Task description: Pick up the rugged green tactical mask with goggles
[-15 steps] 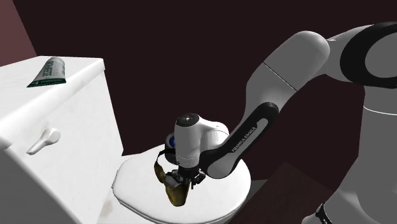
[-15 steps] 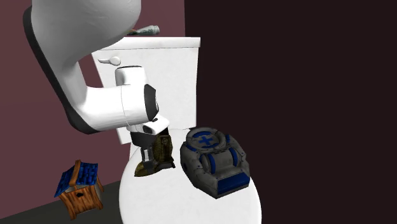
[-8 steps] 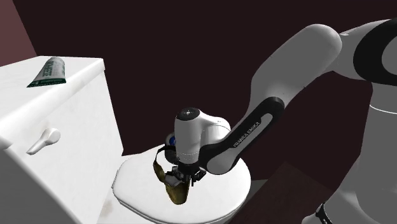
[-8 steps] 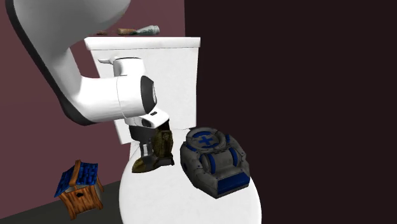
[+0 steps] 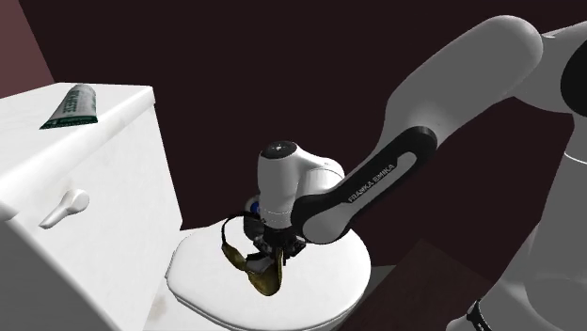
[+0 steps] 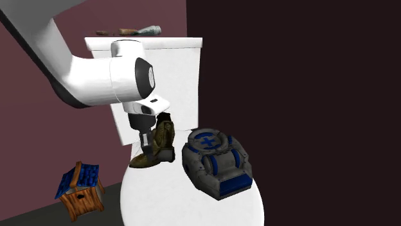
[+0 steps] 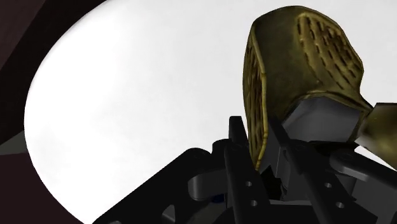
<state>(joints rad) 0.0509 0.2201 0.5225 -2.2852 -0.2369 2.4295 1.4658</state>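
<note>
Clasping the olive-gold, mesh-textured tactical mask (image 5: 264, 278) (image 6: 161, 142) (image 7: 299, 70), the all-black two-finger gripper (image 5: 273, 252) (image 6: 148, 145) (image 7: 261, 153) points down over the closed white toilet lid (image 5: 202, 273) (image 6: 193, 205) (image 7: 140, 95). In the wrist view the two fingers stand only narrowly apart, with the mask's edge and a grey inner part pinched between them, so the gripper is closed onto the mask. The mask hangs from the fingertips, its rounded gold shell lowest. A dark strap trails off on the shoulder view's left. Its lower end sits very close to the lid; whether it touches cannot be told. The white arm with dark joints (image 5: 442, 103) (image 6: 90, 83) reaches in from the shoulder view's right, wrist bent down over the lid. On the lid just beside the mask, on the second exterior view's right, lies a round grey-and-blue armoured gadget (image 6: 215, 160), apart from the gripper. Behind the lid stands the white toilet tank (image 5: 85, 179) (image 6: 177, 70) with a white flush lever (image 5: 64, 209) on its front. A green-and-white tube (image 5: 73, 105) (image 6: 138, 31) lies on the tank top. On the floor near the toilet, at the second exterior view's lower left, sits a small orange wooden birdhouse with a blue roof (image 6: 80, 188). Dark maroon wall behind; black area on the second exterior view's right.
</note>
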